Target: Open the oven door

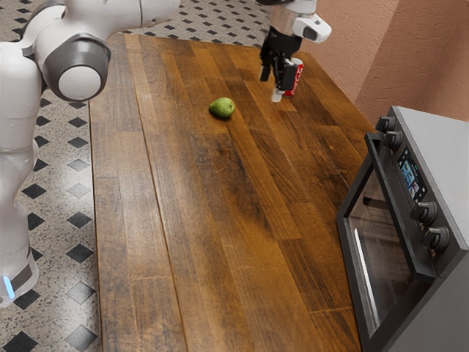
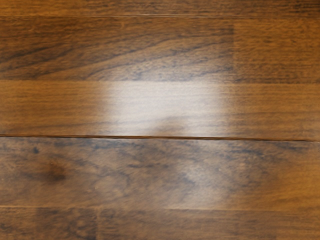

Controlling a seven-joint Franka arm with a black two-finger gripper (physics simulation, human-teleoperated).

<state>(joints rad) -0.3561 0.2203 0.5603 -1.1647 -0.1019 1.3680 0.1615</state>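
The black gripper point(image 1: 277, 82) hangs over the far part of the table in the exterior view, its two fingers apart and the hand pointing down. The grey oven point(image 1: 440, 158) stands at the exterior view's right edge, well away from the hand. Its glass-fronted door point(image 1: 382, 257) looks closed, with a long dark handle bar point(image 1: 399, 213) along the upper edge, below the knobs and display. Nothing touches the handle. Bare wood lies under the hand in the wrist view.
A red can point(image 1: 297, 79) stands just behind the gripper. A green fruit point(image 1: 222, 108) lies on the wooden table point(image 1: 212, 220), toward the exterior view's left from the hand. A pinkish wall point(image 1: 366, 51) rises beyond the table.
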